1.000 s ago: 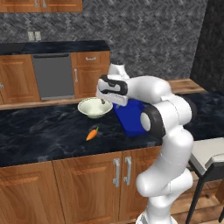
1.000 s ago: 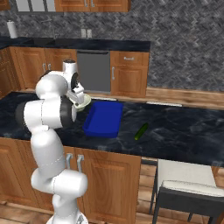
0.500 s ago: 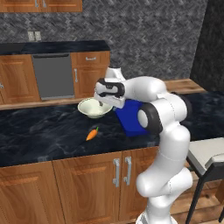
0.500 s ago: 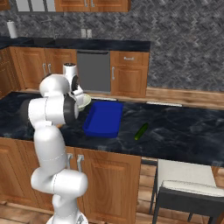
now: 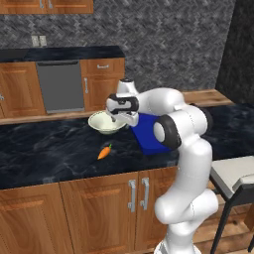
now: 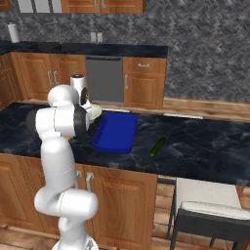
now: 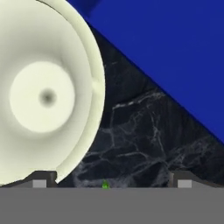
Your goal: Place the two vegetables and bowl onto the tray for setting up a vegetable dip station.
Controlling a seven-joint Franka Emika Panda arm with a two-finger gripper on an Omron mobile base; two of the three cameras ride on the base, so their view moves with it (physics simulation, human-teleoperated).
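Carrot (image 5: 103,152), one, lies left on the dark tabletop (image 5: 44,149). One bowl (image 5: 105,122) sits beyond it, beside one blue tray (image 6: 114,133). Jaws (image 5: 119,119) hang over the bowl's right rim, spread wide, holding nothing. One green vegetable (image 6: 157,146) lies right of the tray.

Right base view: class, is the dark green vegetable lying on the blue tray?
No, the dark green vegetable lies on the dark counter, apart from the tray.
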